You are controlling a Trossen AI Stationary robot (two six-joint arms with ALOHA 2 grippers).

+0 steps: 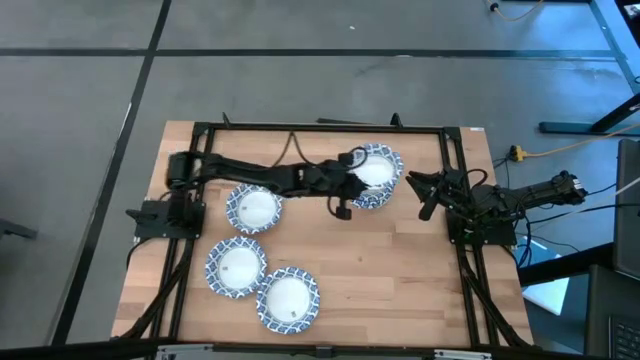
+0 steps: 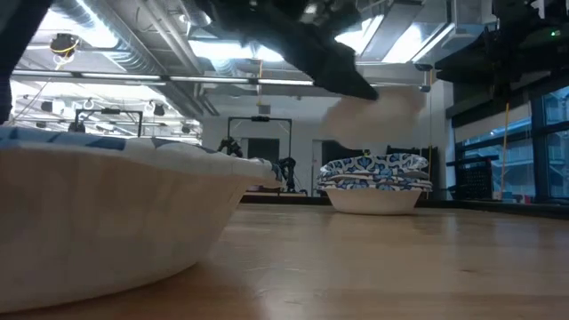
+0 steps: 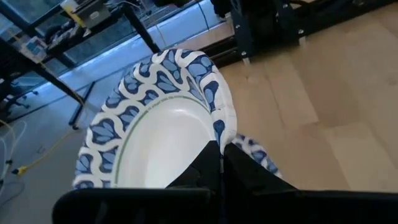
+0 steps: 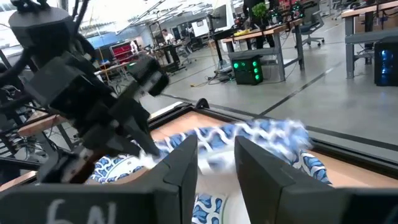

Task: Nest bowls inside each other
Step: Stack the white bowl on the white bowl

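My left gripper (image 1: 350,186) reaches across to the far right part of the table and is shut on a blue-and-white bowl (image 3: 155,130). That bowl hangs blurred (image 2: 378,111) above a stack of nested bowls (image 2: 373,182) standing on its base on the wood. The rim of the stack's top bowl (image 3: 255,152) peeks out under the held one. Three more single bowls rest on the table's left half (image 1: 253,208), (image 1: 236,266), (image 1: 288,299). My right gripper (image 1: 428,195) waits mostly shut at the right edge, its fingers (image 4: 186,163) pointing toward the stack. My left gripper pinches the held bowl's patterned rim (image 3: 219,134) between its two fingers, one on the white inside and one on the outside. It comes from the table's left, slanting down. The bowl is lifted clear and tilted, just above the stack.
A black frame (image 1: 320,128) runs along the table's far and side edges. The nearest bowl (image 2: 98,213) fills the left of the low view. Bare wood (image 1: 400,270) lies in the table's near right part.
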